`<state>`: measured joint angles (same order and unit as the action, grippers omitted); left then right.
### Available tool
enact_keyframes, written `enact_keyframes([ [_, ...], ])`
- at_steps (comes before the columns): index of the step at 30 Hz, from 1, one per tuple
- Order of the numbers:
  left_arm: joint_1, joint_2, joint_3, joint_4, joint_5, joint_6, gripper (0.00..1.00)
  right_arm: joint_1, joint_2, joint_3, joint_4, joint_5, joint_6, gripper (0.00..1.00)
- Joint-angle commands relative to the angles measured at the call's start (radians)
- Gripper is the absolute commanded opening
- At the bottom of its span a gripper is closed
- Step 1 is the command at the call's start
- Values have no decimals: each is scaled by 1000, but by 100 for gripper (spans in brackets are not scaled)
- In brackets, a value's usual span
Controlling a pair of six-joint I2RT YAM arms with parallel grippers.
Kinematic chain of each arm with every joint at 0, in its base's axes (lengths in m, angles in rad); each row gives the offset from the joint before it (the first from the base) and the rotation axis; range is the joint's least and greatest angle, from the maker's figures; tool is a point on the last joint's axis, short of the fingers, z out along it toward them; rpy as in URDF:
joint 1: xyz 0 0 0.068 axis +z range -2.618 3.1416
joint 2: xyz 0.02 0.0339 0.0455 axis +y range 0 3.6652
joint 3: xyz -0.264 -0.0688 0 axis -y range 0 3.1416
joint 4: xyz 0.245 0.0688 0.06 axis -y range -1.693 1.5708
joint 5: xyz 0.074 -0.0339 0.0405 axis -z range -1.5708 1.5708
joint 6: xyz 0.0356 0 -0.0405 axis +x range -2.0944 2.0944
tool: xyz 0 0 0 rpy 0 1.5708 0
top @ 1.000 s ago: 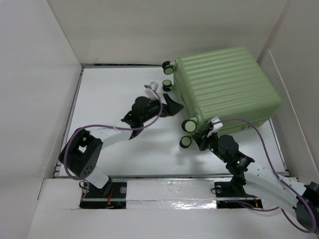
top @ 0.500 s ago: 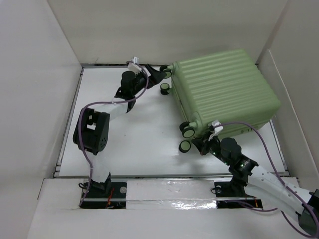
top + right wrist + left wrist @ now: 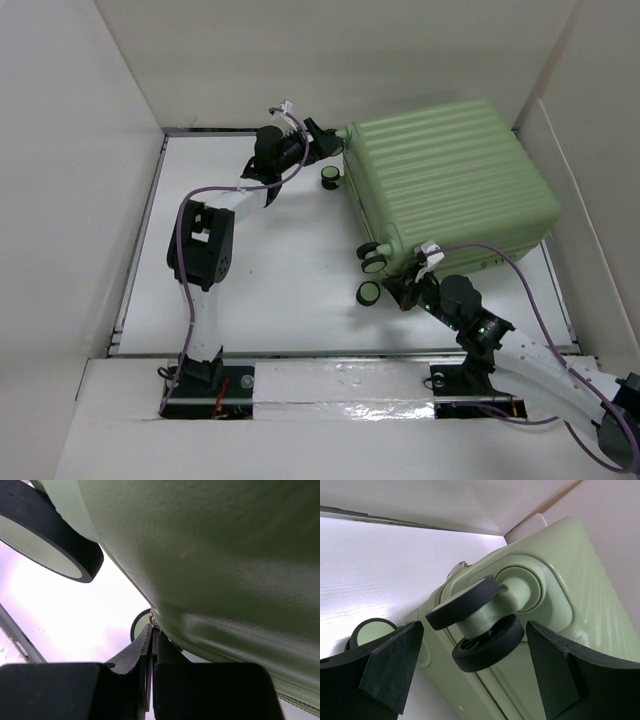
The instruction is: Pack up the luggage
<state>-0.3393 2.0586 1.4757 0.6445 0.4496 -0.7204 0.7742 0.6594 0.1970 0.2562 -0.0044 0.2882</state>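
Observation:
The luggage (image 3: 450, 180) is a light-green ribbed suitcase lying closed at the right of the table. My left gripper (image 3: 328, 146) is open at its far-left corner; in the left wrist view its jaws (image 3: 472, 647) stand on either side of a black double caster wheel (image 3: 487, 642) without touching it. My right gripper (image 3: 405, 290) is under the near-left corner, by the two near wheels (image 3: 372, 262). In the right wrist view it (image 3: 154, 628) is shut on a small metal zipper pull (image 3: 154, 622) at the shell's seam (image 3: 225, 555).
White walls box in the table; the far wall (image 3: 330, 60) is close behind the left gripper and the right wall (image 3: 590, 150) is close to the suitcase. Another caster (image 3: 330, 180) sticks out on the suitcase's left side. Bare white tabletop (image 3: 260, 290) lies left of the suitcase.
My left arm has swung from the suitcase's left side to its far-left corner wheel. The suitcase has shifted slightly. My right gripper stays shut at the near corner.

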Motion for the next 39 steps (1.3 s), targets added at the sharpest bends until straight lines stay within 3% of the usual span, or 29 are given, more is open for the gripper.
enact_keyframes([
  [1,-1,11,63,27,46,-11,82,40,-17,42,176,-151,35,0],
  [10,-10,84,170,37,50,-56,75,50,-47,42,143,-146,34,0],
  [16,-20,124,248,29,63,-76,61,50,-63,36,126,-141,37,0],
  [19,-20,130,253,32,69,-80,43,50,-72,36,120,-128,35,0],
  [20,-20,127,250,35,69,-83,29,50,-70,36,120,-121,35,0],
  [22,-20,120,224,47,73,-89,13,50,-61,36,120,-111,37,0],
  [23,-20,117,213,61,77,-96,0,50,-60,36,120,-97,39,0],
  [33,-29,37,-24,248,144,-99,0,4,-49,90,31,-62,-11,0],
  [39,-18,-153,-385,504,106,-119,0,-160,25,214,-26,-192,-125,0],
])
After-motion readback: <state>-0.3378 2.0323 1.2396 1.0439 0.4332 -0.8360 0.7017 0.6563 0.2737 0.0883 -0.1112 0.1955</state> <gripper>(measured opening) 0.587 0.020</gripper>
